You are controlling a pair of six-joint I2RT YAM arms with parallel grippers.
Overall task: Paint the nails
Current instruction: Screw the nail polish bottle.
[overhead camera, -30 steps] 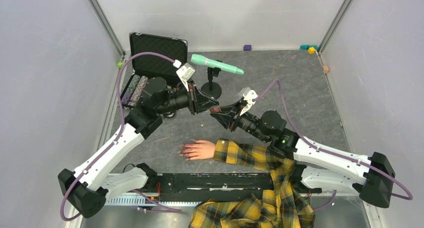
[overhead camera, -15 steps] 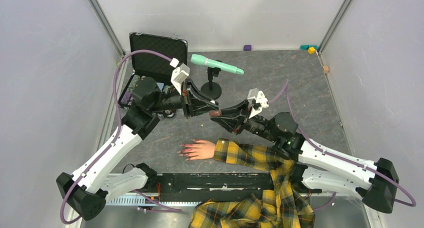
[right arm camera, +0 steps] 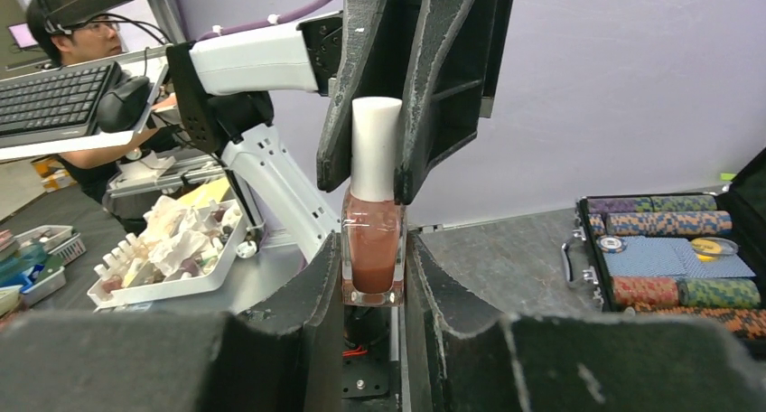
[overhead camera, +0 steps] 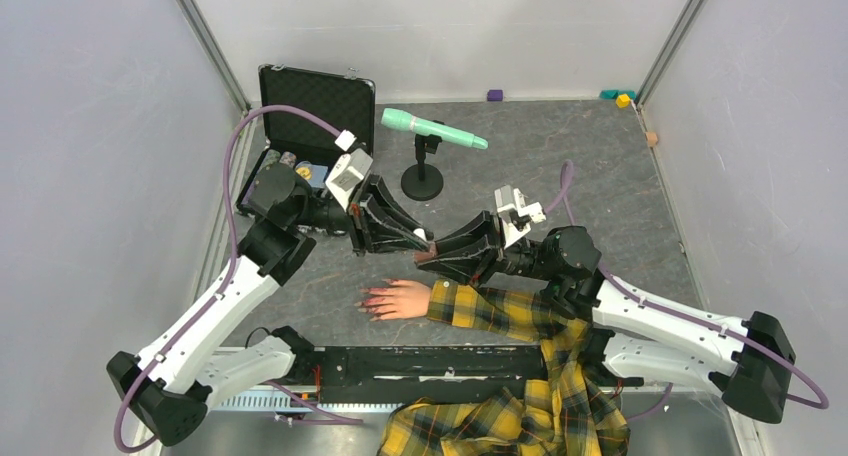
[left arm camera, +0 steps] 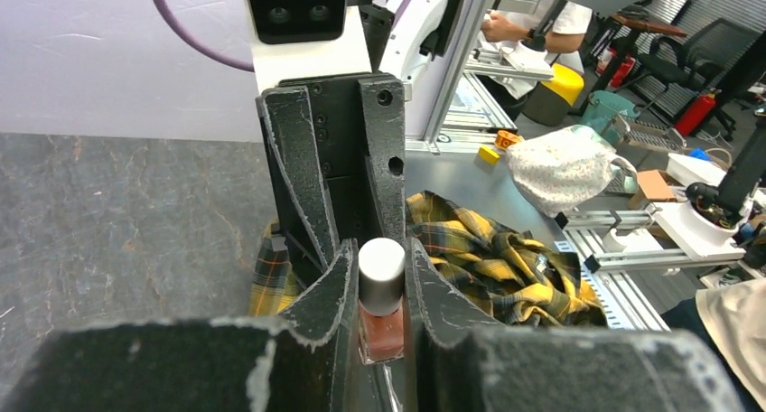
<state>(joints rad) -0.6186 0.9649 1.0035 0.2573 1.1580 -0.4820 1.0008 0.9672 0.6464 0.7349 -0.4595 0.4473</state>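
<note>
Right wrist view: your left pincer (right arm camera: pixel 370 191) clamps the white cap (right arm camera: pixel 375 141), your right pincer (right arm camera: pixel 372 249) the polish bottle (right arm camera: pixel 371 236). A skewed twist could spill it; the nails (overhead camera: pixel 367 300) lie nearby on the surface (overhead camera: pixel 560 156).

The left arm (overhead camera: pixel 215 311) and right arm (overhead camera: pixel 660 321) share one build: white shells on the long links, black rounded joint housings and black base blocks. A purple cable (overhead camera: pixel 285 109) runs along the left arm, and a second purple cable (overhead camera: pixel 567 168) runs along the right. The left end effector (overhead camera: pixel 424 239) and right end effector (overhead camera: pixel 424 260) have matte black wedge fingers with chipped pale edges and screw holes. Each carries a white camera box (left arm camera: pixel 298 14).
</note>
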